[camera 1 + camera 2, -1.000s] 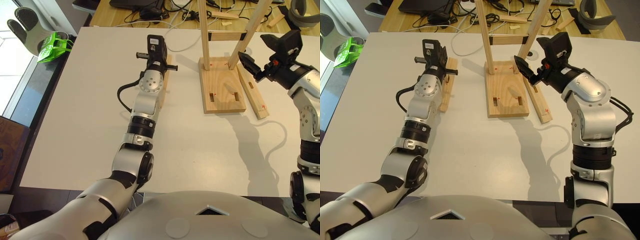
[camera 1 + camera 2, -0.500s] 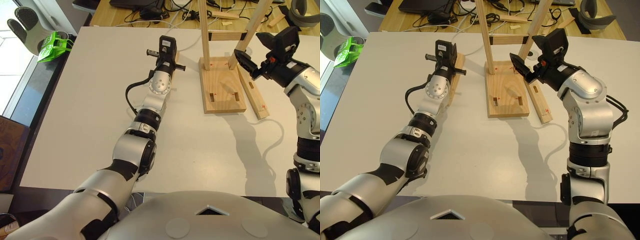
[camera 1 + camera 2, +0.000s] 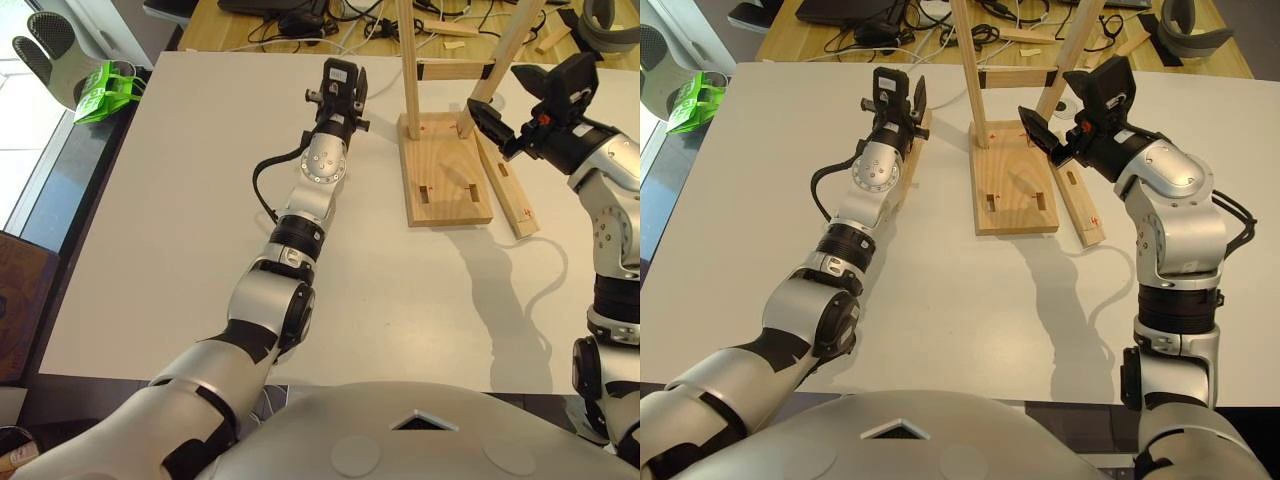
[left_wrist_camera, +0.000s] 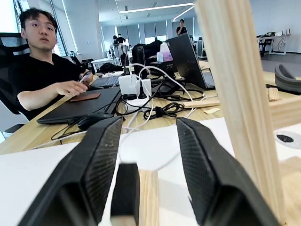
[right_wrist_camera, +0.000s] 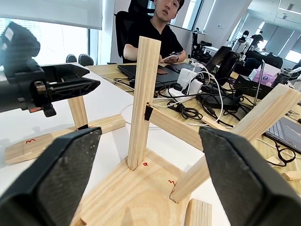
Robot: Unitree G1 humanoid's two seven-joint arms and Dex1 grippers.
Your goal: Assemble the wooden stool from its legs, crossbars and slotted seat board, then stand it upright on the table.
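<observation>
Left tool [image 4: 148, 128] has risen a little over the loose leg [image 4: 149, 197].

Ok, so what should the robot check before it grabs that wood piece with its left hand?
1. Left gripper open: ok.
2. Wood piece lies between its fingers: ok.
3. Right gripper open, holding nothing: ok.
4. Two near slots in the seat board free: ok.
5. Leaning leg pushed fully into the board: cannot tell.
</observation>
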